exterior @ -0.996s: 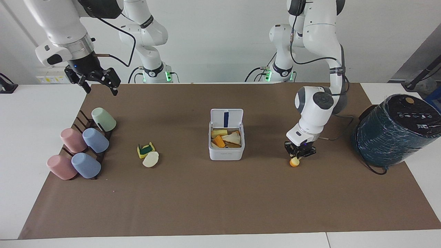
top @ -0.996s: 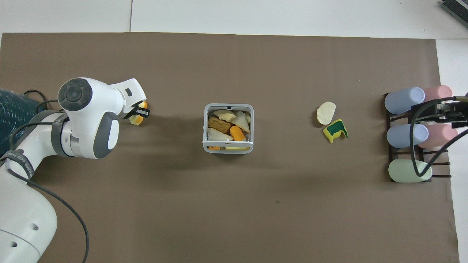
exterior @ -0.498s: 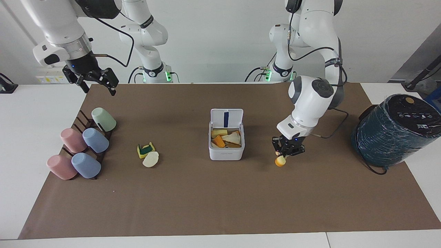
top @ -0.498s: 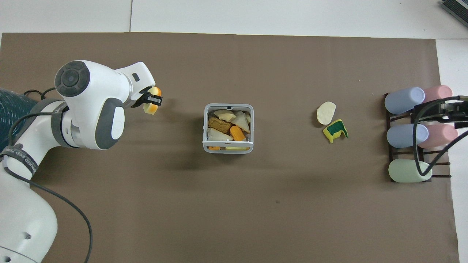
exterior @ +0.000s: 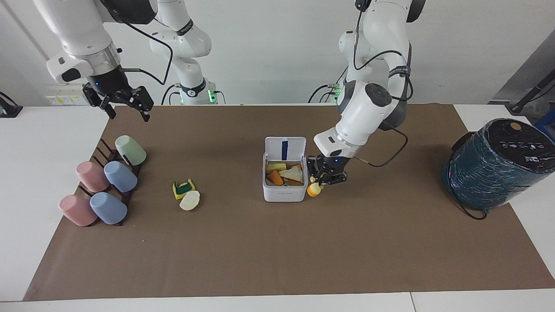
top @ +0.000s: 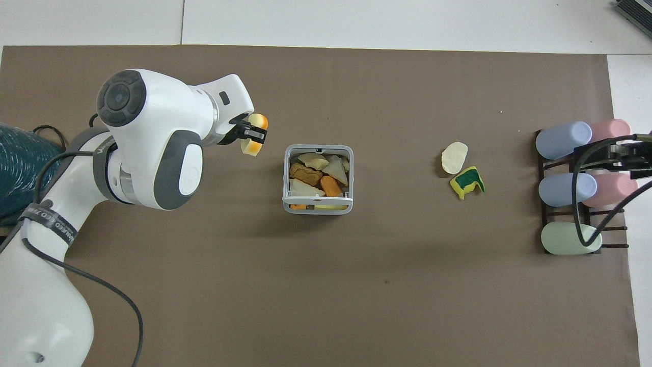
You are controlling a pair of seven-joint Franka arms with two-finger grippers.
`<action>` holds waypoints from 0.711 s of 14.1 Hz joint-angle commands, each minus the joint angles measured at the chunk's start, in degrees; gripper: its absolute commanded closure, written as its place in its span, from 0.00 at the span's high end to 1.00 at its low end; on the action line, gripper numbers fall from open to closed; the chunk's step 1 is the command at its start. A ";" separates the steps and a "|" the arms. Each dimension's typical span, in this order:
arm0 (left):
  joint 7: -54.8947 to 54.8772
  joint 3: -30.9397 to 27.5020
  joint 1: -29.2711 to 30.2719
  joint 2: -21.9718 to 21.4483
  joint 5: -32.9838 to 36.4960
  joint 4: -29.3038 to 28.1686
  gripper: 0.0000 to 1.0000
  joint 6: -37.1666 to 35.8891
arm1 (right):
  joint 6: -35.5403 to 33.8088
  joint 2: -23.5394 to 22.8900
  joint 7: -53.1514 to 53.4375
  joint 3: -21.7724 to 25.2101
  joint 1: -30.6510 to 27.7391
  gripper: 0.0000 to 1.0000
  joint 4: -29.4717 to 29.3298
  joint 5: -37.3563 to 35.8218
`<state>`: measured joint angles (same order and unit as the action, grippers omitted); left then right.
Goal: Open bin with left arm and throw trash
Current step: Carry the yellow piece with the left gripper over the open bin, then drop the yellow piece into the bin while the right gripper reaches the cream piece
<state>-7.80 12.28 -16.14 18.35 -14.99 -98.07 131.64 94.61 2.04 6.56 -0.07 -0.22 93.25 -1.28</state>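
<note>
The white bin [exterior: 285, 192] [top: 292, 204] stands mid-table with its lid [exterior: 285, 148] up and several food scraps inside. My left gripper [exterior: 319, 181] [top: 253, 135] is raised just beside the bin, on the left arm's side, shut on the yellow wedge with an orange edge [exterior: 314, 189] [top: 254, 132]. A cream-white oval [exterior: 190, 201] [top: 454, 157] and a yellow piece with a green middle [exterior: 184, 188] [top: 467, 181] lie on the mat toward the right arm's end. My right gripper [exterior: 127, 109] hangs open high above the mat's corner near the cups.
Several pastel cups [exterior: 106, 182] [top: 570, 183] lie on a dark rack at the right arm's end. A big dark teal wrapped cylinder [exterior: 498, 162] sits at the left arm's end with a black cable beside it. Brown mat [exterior: 277, 251] covers the table.
The left gripper has lifted the yellow wedge off the mat and carried it toward the bin, to just beside its wall. The right arm has barely shifted.
</note>
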 commanded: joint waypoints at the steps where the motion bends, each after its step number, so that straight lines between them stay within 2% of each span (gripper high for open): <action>1: 2.60 1.08 -0.91 -0.69 -1.97 0.33 0.00 -0.51 | 8.10 0.51 -0.94 -0.89 -0.04 1.00 5.69 0.14; 2: 4.44 1.69 -1.00 -0.69 -2.06 0.59 0.00 -0.59 | 10.31 -0.18 -0.94 -1.68 -0.04 1.00 6.93 0.23; 3: 5.85 2.83 -1.00 -0.77 -2.06 0.60 0.07 -0.51 | 12.42 -1.84 -0.85 -1.77 1.09 1.00 7.20 0.84; 4: 6.82 3.36 -1.09 -0.86 -2.14 0.42 0.67 -0.42 | 14.35 -3.34 -0.85 -1.69 1.80 1.00 7.20 1.45; 5: 7.61 3.45 -1.70 -1.12 -2.06 0.25 1.00 -0.68 | 15.76 -3.96 -0.94 -1.69 1.81 1.00 7.29 1.46; 10: 9.12 2.93 -2.67 -3.76 -1.27 -0.64 1.00 -6.12 | 22.09 -8.00 -0.85 -1.78 2.33 1.00 8.25 1.54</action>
<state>0.75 16.23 -18.77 17.38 -15.89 -97.75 129.00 113.95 -4.69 6.56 -1.71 2.09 100.55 -0.80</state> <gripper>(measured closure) 0.273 0.000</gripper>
